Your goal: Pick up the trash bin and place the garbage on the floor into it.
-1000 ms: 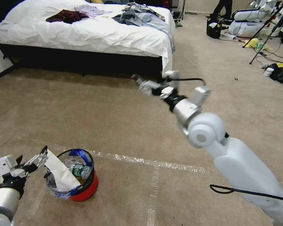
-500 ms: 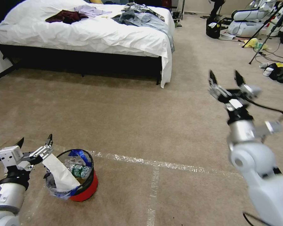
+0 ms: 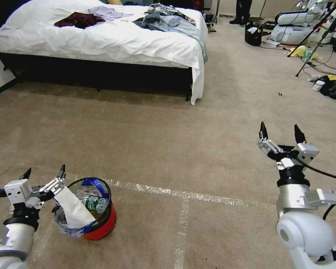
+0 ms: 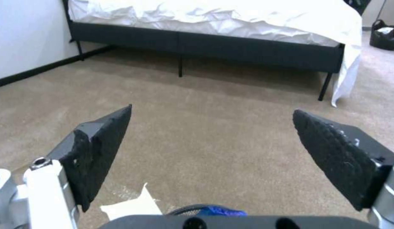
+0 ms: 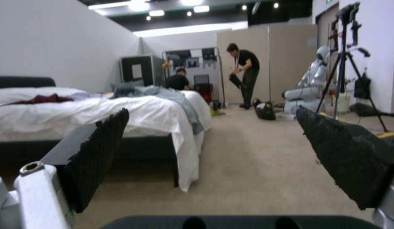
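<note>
Red-based trash bin sits on the carpet at about 3 o'clock of my left gripper, just beside it. Jaws are spread, gripping nothing. My right gripper, also spread and empty, hangs well apart, so left's the nearer arm, I'd say.

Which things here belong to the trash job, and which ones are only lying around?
Job:
trash bin
white paper sticking out of it
bottle inside
left gripper, open beside it
right gripper, open

Lying about:
bed
clothes
tripod
</note>
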You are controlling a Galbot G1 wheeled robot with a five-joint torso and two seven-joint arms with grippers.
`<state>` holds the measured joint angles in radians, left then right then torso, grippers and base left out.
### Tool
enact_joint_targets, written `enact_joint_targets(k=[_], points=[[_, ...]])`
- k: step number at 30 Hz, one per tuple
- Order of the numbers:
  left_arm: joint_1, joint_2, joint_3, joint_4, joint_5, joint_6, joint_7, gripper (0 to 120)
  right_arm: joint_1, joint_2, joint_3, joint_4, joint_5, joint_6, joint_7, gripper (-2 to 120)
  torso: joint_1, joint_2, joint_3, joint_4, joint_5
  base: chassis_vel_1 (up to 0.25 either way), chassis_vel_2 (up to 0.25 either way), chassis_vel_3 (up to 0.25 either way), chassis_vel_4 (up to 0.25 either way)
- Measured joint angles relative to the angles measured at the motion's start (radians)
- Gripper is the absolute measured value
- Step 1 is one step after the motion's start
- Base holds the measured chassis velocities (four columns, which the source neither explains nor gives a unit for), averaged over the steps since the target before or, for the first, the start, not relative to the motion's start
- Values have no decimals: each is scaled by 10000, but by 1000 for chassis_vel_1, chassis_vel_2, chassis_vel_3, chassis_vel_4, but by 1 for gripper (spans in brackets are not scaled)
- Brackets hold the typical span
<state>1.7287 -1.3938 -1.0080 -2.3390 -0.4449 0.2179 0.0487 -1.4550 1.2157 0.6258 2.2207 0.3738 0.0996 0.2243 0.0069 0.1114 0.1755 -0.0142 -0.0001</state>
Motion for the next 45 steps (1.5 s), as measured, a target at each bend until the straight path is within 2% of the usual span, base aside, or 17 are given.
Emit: enact_joint_targets(k=[10,45], points=[[92,-232,-49,-29,70,-194,-71,100,30,127,-453,-267,-219,0,-21,100,0,1,0,0,1,0,0,0,0],[84,-228,-61,-5,56,-203,-95,100,83,86,-488,-292,-186,11,-40,100,0,1,1,0,1,0,0,0,0]])
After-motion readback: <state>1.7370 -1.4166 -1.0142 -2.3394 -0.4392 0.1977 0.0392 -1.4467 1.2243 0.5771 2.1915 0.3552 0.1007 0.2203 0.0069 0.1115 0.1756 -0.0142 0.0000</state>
